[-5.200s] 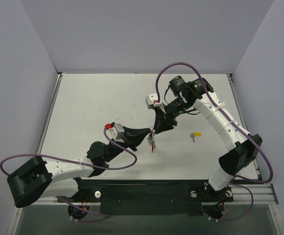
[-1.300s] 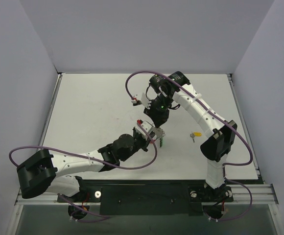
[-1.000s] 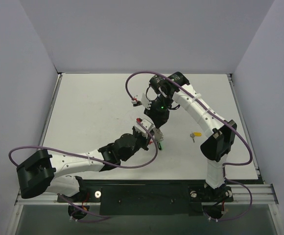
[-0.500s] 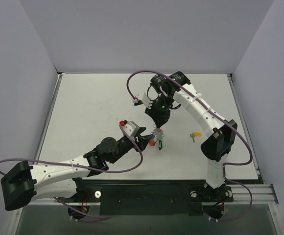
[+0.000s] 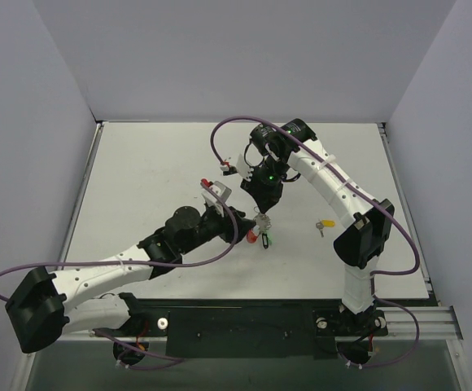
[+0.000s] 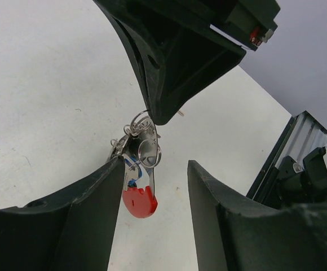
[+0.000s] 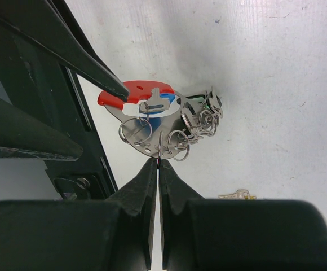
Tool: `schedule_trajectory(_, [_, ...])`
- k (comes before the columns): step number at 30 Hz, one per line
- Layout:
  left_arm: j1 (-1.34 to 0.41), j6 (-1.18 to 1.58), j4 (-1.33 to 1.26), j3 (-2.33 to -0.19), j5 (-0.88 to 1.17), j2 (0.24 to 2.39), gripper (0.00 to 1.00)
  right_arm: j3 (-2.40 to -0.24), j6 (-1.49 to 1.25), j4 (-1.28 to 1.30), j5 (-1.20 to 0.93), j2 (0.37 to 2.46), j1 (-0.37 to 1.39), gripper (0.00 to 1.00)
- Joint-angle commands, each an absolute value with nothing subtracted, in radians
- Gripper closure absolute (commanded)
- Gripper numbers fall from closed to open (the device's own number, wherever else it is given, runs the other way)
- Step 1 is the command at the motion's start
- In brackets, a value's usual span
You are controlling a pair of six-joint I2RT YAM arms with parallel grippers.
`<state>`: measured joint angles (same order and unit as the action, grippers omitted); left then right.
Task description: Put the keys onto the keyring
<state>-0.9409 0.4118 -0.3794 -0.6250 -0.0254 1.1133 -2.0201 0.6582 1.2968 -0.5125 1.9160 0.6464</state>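
Keyring [image 7: 162, 121] — silvery, part red

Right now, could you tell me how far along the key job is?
Done: a green-capped key appears to hang from the keyring already. In hand: the right gripper is shut on the keyring, holding it above the table; the left gripper stands open beside it, gripping nothing. Left: the yellow-capped key lies loose on the table.
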Motion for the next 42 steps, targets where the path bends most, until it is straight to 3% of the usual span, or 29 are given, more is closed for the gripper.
schedule_trajectory(1, [-0.940, 0.404, -0.304, -0.704, 0.043, 1.149, 0.43, -2.019, 0.652, 1.430, -0.534, 1.901, 0.640, 1.00])
schedule_trajectory(8, [-0.943, 0.368, -0.236, -0.742, 0.034, 1.209, 0.58, -2.019, 0.652, 1.430, -0.535, 1.902, 0.640, 1.00])
schedule_trajectory(20, [-0.951, 0.354, -0.216, -0.781, 0.045, 1.252, 0.72, -2.020, 0.650, 1.428, -0.537, 1.907, 0.640, 1.00])
schedule_trajectory(25, [-0.966, 0.345, -0.212, -0.793, 0.034, 1.273, 0.95, -2.020, 0.649, 1.430, -0.537, 1.907, 0.638, 1.00])
schedule_trajectory(27, [-0.976, 0.345, -0.209, -0.799, 0.020, 1.276, 1.00, -2.019, 0.649, 1.430, -0.537, 1.905, 0.640, 1.00])
schedule_trajectory(42, [-1.052, 0.284, -0.212, -0.792, -0.198, 1.206, 1.00, -1.987, 0.644, 1.424, -0.538, 1.911, 0.643, 1.00])
